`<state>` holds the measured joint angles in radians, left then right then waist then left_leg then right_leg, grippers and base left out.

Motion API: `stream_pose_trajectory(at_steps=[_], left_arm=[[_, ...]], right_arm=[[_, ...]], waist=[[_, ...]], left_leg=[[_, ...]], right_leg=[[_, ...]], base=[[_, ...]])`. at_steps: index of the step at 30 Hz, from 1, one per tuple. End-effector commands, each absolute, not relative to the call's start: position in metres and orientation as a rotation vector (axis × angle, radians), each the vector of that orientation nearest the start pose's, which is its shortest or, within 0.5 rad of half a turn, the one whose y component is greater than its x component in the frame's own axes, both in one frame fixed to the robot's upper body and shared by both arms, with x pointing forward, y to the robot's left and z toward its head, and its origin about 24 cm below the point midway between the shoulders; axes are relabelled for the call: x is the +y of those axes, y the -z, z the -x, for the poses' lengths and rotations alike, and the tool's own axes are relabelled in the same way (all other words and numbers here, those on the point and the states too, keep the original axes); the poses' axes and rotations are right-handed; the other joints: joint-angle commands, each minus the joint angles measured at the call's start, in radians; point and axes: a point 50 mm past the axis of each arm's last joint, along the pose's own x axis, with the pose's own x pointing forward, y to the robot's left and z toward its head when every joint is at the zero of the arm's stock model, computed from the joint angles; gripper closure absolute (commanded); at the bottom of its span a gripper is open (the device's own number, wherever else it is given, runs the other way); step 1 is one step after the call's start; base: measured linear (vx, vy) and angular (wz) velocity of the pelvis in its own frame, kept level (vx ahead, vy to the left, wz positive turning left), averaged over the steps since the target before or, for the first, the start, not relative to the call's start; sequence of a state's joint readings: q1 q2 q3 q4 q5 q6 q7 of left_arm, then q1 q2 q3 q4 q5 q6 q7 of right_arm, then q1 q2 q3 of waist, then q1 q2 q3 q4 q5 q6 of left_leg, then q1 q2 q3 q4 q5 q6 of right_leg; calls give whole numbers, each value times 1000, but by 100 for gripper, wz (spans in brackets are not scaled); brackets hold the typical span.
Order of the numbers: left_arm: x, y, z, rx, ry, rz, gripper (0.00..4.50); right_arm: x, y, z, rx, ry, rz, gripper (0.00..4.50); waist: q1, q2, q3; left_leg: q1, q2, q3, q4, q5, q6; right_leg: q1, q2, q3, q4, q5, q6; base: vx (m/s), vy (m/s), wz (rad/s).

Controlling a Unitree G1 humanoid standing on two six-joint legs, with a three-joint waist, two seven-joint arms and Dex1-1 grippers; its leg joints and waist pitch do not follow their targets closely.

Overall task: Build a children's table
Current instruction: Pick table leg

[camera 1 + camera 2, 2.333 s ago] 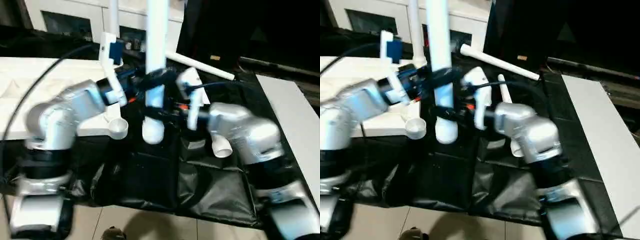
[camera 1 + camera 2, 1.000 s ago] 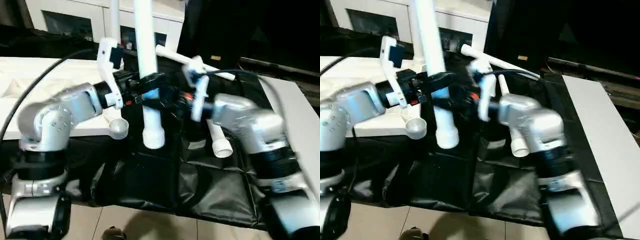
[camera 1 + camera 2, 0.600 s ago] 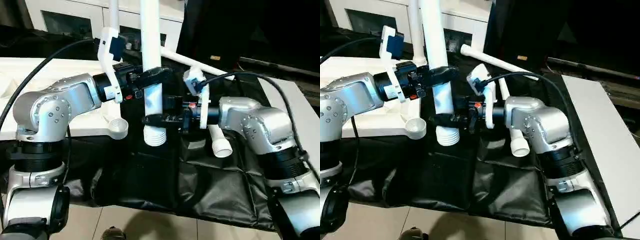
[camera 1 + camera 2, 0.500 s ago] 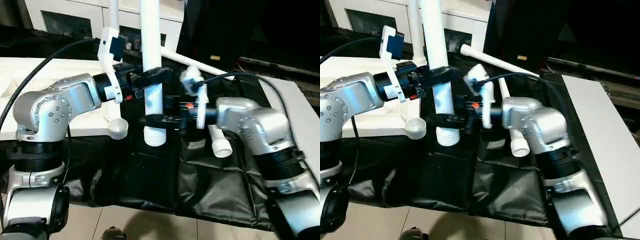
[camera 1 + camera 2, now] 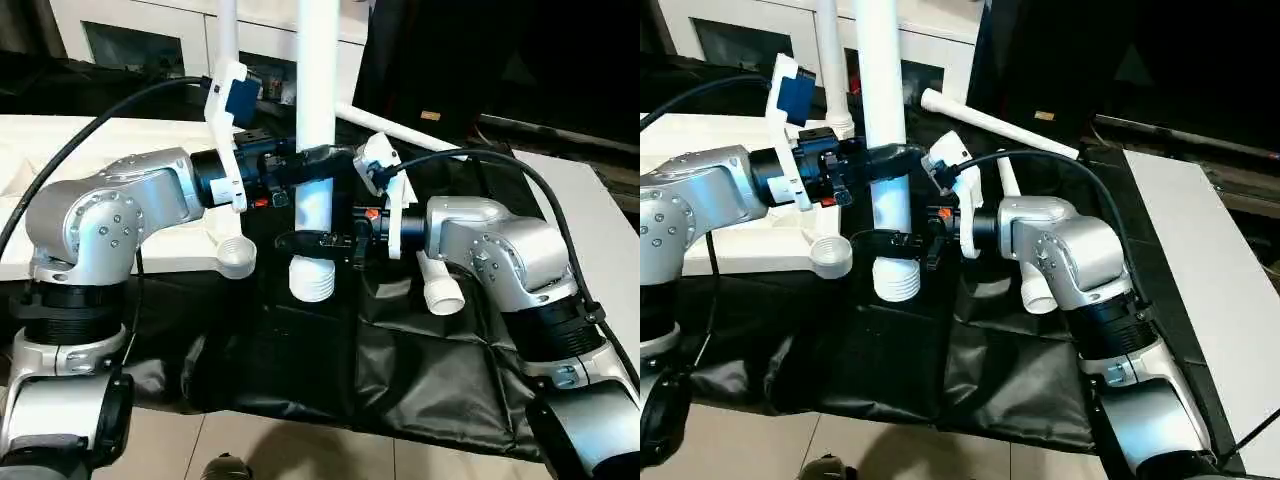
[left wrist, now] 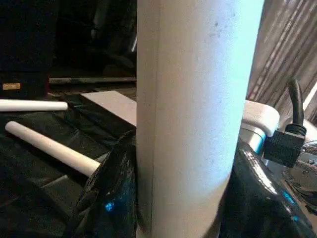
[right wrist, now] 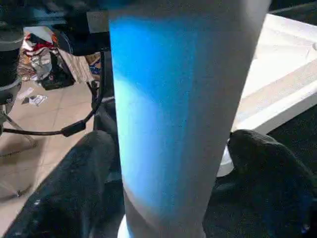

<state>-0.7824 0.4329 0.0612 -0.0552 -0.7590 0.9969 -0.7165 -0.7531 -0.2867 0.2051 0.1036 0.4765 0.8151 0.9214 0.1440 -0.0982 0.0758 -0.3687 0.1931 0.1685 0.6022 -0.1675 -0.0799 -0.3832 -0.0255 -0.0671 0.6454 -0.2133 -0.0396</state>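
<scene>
Table leg [image 5: 316,120], upright, threaded end down over the black sheet [image 5: 330,350]: clamped by left gripper [image 5: 312,160] above, right gripper [image 5: 318,238] below; free corner socket [image 5: 236,256] of tabletop [image 5: 60,160] lies leftward, nearer the left arm.

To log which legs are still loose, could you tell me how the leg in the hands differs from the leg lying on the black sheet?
The held leg stands upright, its ribbed end down; the lying leg rests flat on the black sheet. The left hand is shut on the held leg, with the right hand around it lower down; nothing touches the lying leg. Both are white, round and long.
</scene>
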Motion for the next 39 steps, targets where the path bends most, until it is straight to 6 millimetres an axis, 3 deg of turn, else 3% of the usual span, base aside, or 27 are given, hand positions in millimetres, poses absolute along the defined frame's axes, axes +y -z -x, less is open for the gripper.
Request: stream_pose_trajectory(at_steps=[1, 18, 22, 23, 27, 29, 39], left_arm=[[117, -231, -308, 98, 1188, 166, 264], [113, -229, -302, 99, 1256, 127, 264], [114, -227, -302, 104, 1249, 118, 264], [114, -227, -302, 105, 1248, 116, 264], [115, -227, -303, 108, 1246, 108, 264], [115, -227, -303, 108, 1247, 107, 264], [116, -225, -301, 116, 1272, 89, 264]], right_arm=[[-70, -153, -315, 366, -1319, -82, 76], [-66, -149, -316, 393, -1308, -143, 230], [-67, -151, -315, 368, -1316, -117, 242], [-67, -151, -315, 366, -1319, -115, 188], [-68, -151, -317, 372, -1300, -106, 167], [-69, -151, -319, 370, -1282, -91, 135], [-72, -154, -320, 351, -1291, -107, 132]], waist=[[-3, 26, -74], [-2, 27, -74], [-3, 28, -74], [-4, 28, -74], [-3, 28, -75], [-4, 28, -74], [-4, 29, -75]], left_leg=[[18, 44, -17, -69, -154, -66], [18, 45, -17, -70, -162, -74], [19, 46, -18, -71, -164, -78], [19, 46, -18, -71, -166, -77], [19, 45, -17, -71, -160, -78], [18, 45, -18, -71, -162, -80], [19, 45, -17, -71, -161, -75]], right_leg=[[45, -114, 64, -85, -189, -99], [43, -116, 64, -85, -203, -93], [43, -117, 63, -85, -207, -92], [42, -117, 63, -86, -208, -92], [43, -117, 64, -85, -199, -94], [43, -116, 64, -84, -198, -94], [44, -117, 64, -84, -191, -100]], base=[[0, 0, 0], [0, 0, 0], [0, 0, 0], [0, 0, 0], [0, 0, 0], [0, 0, 0], [0, 0, 0]])
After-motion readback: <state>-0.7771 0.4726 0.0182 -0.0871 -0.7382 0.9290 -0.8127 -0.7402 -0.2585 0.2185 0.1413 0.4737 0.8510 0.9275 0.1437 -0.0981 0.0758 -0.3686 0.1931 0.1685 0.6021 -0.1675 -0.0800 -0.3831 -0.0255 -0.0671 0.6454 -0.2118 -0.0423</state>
